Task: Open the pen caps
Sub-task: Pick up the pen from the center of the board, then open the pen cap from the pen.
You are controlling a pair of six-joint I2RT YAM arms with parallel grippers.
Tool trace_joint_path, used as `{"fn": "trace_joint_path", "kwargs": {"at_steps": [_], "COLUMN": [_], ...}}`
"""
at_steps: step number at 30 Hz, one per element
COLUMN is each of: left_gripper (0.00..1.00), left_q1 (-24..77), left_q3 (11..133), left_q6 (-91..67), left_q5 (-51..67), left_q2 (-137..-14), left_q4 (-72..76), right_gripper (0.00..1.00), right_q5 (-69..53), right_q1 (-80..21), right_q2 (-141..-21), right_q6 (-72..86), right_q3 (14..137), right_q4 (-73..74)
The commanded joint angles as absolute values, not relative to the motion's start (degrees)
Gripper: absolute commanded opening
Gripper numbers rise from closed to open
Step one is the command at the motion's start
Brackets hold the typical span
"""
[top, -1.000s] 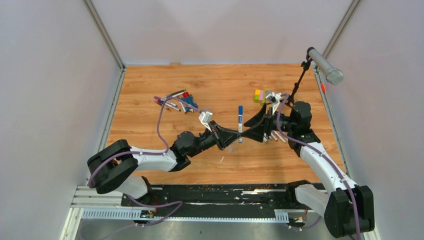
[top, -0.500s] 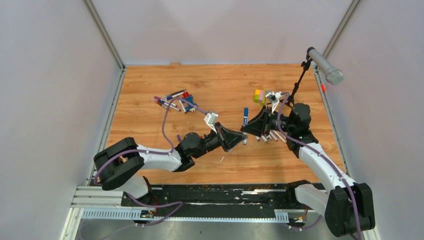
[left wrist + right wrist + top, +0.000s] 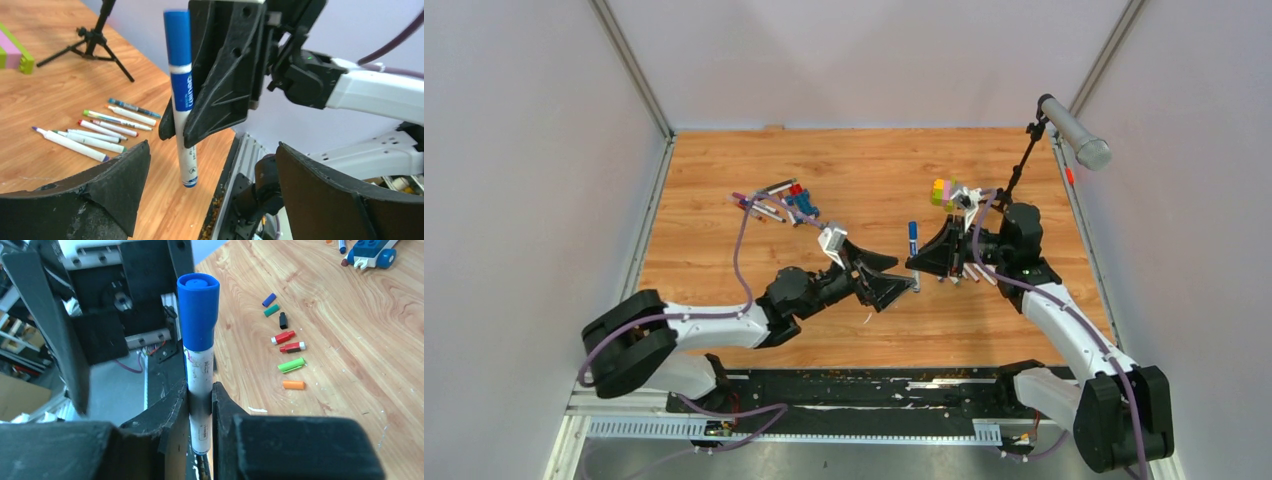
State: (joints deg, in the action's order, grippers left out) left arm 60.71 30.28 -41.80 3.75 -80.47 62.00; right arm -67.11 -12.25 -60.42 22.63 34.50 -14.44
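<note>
A white-barrelled pen (image 3: 200, 380) with a blue cap (image 3: 198, 310) stands upright, and my right gripper (image 3: 201, 405) is shut on its barrel. In the top view the right gripper (image 3: 921, 262) holds this pen (image 3: 913, 240) above mid-table. My left gripper (image 3: 904, 275) is open just left of it, and in the left wrist view its fingers (image 3: 120, 185) stand wide on either side of the pen's lower end (image 3: 187, 165) without touching it. Several loose caps (image 3: 291, 365) lie in a row on the wood. Several uncapped pens (image 3: 95, 130) lie beside the right arm.
A pile of pens (image 3: 764, 205) and a blue-and-red toy brick figure (image 3: 800, 200) lie at the back left. A yellow-green-pink block stack (image 3: 942, 191) and a black microphone stand (image 3: 1022, 165) stand at the back right. The table's near edge rail (image 3: 240, 165) runs under the arm bases.
The right gripper closed on the pen's barrel. The left gripper then let go of the pen, opened wide and drew back slightly. The pen shifted a little to the right.
</note>
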Motion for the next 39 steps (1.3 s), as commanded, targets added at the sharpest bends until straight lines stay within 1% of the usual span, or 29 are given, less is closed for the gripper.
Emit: {"fn": "trace_joint_path", "kwargs": {"at_steps": [1,3,7,14,16,18,21,25,28,29,30,32,33,36,39], "left_gripper": [1.0,1.0,1.0,1.0,0.97,0.9,0.76,0.62,0.49,0.41,0.3,0.03,0.0,0.0,0.0], "left_q1": [59.99,58.17,53.74,53.5,53.5,53.5,53.52,53.57,53.53,53.53,53.53,53.51,53.52,52.87,49.94], "left_q3": [27.7,28.14,32.5,38.75,39.88,40.53,41.64,43.39,44.27,44.41,44.48,44.65,44.78,45.41,47.02], "left_q6": [-36.38,-37.69,-43.85,-48.77,-49.17,-50.29,-50.83,-50.43,-49.74,-49.56,-49.38,-48.6,-47.55,-43.03,-38.75], "left_q5": [0.24,-1.52,2.73,4.27,4.86,5.52,6.86,8.02,8.55,8.86,9.22,9.96,9.9,6.76,0.53], "left_q2": [-70.65,-68.08,-67.81,-73.3,-75.06,-76.57,-78.71,-80.91,-82.08,-82.35,-82.55,-82.77,-82.6,-80.47,-76.81], "left_q4": [58.72,54.49,47.08,46.77,47.23,48.83,50.39,50.92,51.56,51.96,52.52,53.21,53.19,52.59,51.6], "right_gripper": [0.0,0.0,0.0,0.0,0.0,0.0,0.0,0.0,0.0,0.0,0.0,0.0,0.0,0.0,0.0], "right_q5": [-71.72,-72.47,-73.7,-73.36,-73.16,-72.84,-72.69,-72.77,-72.69,-72.64,-72.61,-72.55,-72.56,-73.02,-72.82], "right_q1": [-12.57,-12.65,-13.04,-13.8,-13.88,-13.99,-14.06,-14.36,-14.54,-14.57,-14.6,-14.59,-14.61,-14.95,-16.52], "right_q2": [-60.56,-60.71,-60.99,-61.43,-61.55,-61.67,-61.85,-62.18,-62.39,-62.47,-62.6,-62.81,-62.99,-64.06,-64.77], "right_q6": [11.46,9.91,8.31,6.48,6.46,6.46,6.79,7.05,7.19,7.25,7.28,7.51,7.72,9.41,9.73], "right_q3": [37.71,38.08,38.19,38.58,38.58,38.58,38.67,38.61,38.57,38.58,38.65,38.67,38.67,38.23,37.74], "right_q4": [-8.17,-6.81,-5.44,-3.22,-3.08,-2.93,-2.9,-2.98,-2.99,-2.99,-2.99,-2.99,-2.99,-4.08,-4.44]}}
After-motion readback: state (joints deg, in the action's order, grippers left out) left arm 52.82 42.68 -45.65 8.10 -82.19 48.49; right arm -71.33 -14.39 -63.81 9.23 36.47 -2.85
